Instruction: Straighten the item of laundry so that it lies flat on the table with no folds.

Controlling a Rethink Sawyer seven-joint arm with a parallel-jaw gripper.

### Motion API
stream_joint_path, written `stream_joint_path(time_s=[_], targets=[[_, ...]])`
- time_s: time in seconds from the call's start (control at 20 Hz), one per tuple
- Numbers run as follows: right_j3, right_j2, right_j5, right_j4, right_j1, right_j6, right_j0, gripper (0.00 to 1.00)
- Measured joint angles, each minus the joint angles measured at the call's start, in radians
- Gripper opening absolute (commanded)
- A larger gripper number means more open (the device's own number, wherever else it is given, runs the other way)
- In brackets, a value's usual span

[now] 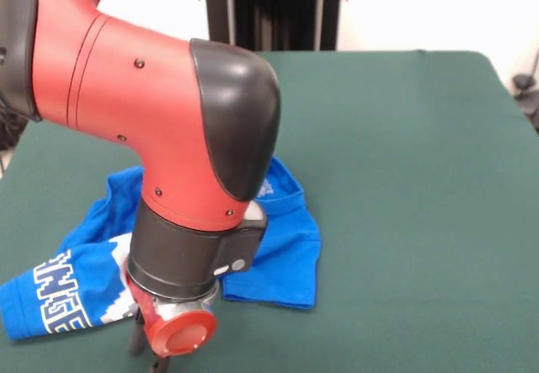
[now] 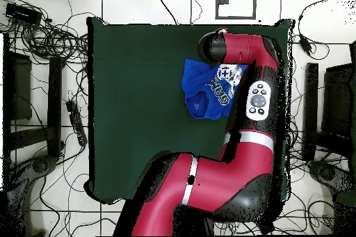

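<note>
Front view: your arm hangs low over a rumpled blue T-shirt (image 1: 278, 238) near the worktop (image 1: 404, 154) edge.

Your gripper (image 1: 147, 348) shows only as dark tips under the red wrist cap, so you cannot tell whether it is apart, together or clamped on cloth. The shirt lies bunched beneath and to both sides of it, one side folded over, the lettering half hidden. Judged from here, a pull on a doubled layer could drag the whole heap instead of opening it, and a tug towards the near edge could slide the shirt off the worktop.
</note>
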Motion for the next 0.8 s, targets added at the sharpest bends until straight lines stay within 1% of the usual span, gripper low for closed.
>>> stream_joint_path(time_s=[0.35, 0.6, 0.65, 0.8], targets=[[0.024, 0.003, -0.061, 0.009, -0.006, 0.0, -0.015, 1.0], [0.078, 0.003, -0.091, 0.012, -0.032, 0.0, -0.032, 1.0], [0.106, 0.003, -0.098, 0.012, -0.045, 0.0, -0.038, 1.0], [0.144, 0.003, -0.102, 0.011, -0.064, 0.0, -0.046, 1.0]])
